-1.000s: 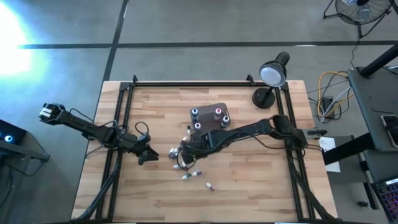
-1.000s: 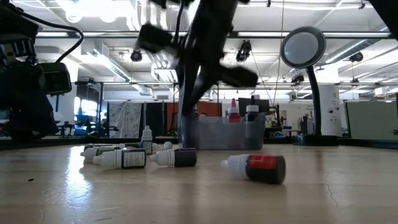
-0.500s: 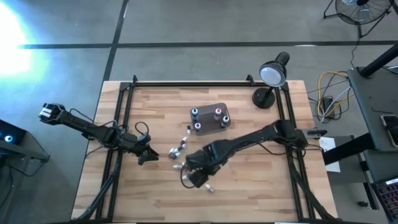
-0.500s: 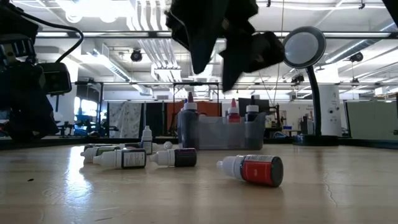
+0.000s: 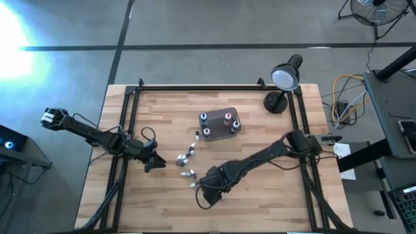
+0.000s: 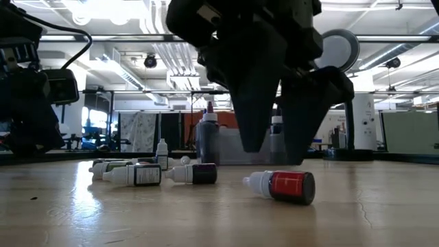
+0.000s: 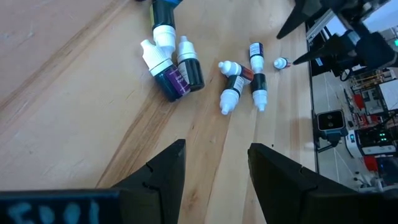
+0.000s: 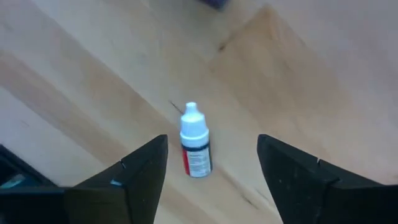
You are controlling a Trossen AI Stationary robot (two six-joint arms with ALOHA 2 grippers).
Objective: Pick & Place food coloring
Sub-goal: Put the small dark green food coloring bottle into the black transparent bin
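Since a second ago the right tool [image 5: 209,193] has swung away from the tub [image 5: 220,123] toward six o'clock and now hangs low over a lone red-labelled bottle [image 8: 195,150] lying on its side on the tabletop [image 5: 260,188]. Its two fingers [image 8: 134,177] stand wide apart, one to each side of that bottle, touching nothing and holding nothing. In the low view the same fingers [image 6: 255,103] point down just behind the red-labelled bottle [image 6: 282,186], their tips clear of the wood.

The left tool [image 5: 155,162] hovers at nine o'clock over the tabletop, its fingers [image 7: 163,180] parted and empty, aimed at the loose bottles.

Most of the food coloring lies scattered at the middle of the tabletop. A small cluster of bottles [image 5: 187,156] sits between the two tools, with a few more [image 5: 190,175] just toward six o'clock from it. From the left wrist view, a dark purple bottle and a black one [image 7: 177,71] lie side by side, touching, with white caps; four more [image 7: 244,81] lie just to their right.

The tub, at twelve o'clock from the cluster, holds four upright bottles with blue and pink caps. A round desk lamp [image 5: 284,78] stands at two o'clock.
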